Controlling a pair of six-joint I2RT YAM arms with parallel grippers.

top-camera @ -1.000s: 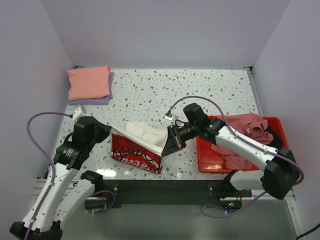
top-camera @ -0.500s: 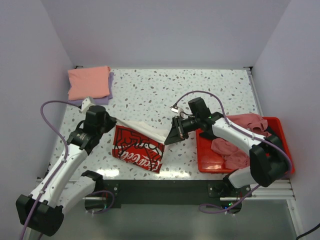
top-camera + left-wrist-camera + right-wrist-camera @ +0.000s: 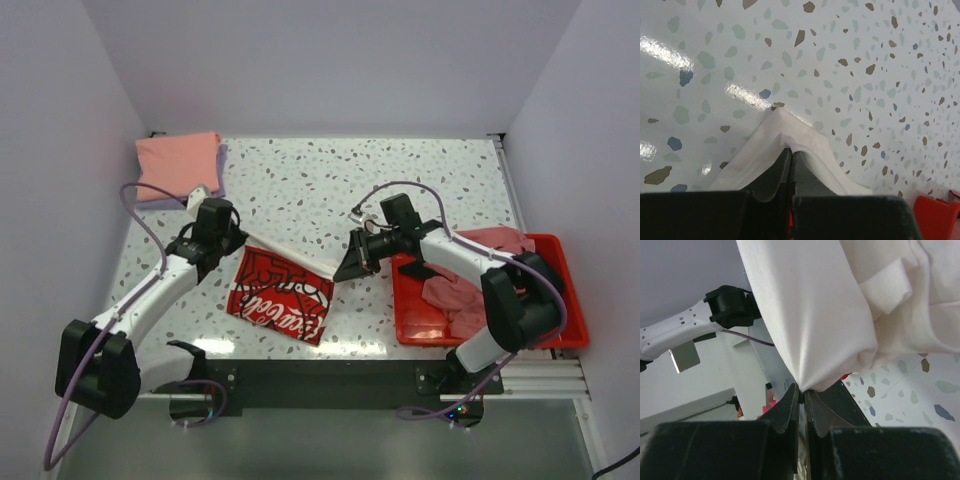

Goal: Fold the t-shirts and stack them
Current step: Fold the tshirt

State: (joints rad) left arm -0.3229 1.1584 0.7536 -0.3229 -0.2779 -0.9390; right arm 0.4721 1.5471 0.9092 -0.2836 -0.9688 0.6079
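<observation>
Looks like the folding step: cream-white t-shirt [image 3: 278,298] just left of the red tray [image 3: 412,322], pinched tight by one edge in left hand [image 3: 238,248] and right hand [image 3: 346,272]. Next, probably: lay that edge over, flat.

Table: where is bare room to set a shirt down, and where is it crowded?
Bare: far middle and far right, between pink stack and red tray. Crowded: near middle, cream shirt held by left pincer and right pincer.

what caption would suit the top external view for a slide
Left gripper and right gripper pinch the cream-white t-shirt taut between them; salmon-pink tee folded at far left, red tray at right.
</observation>
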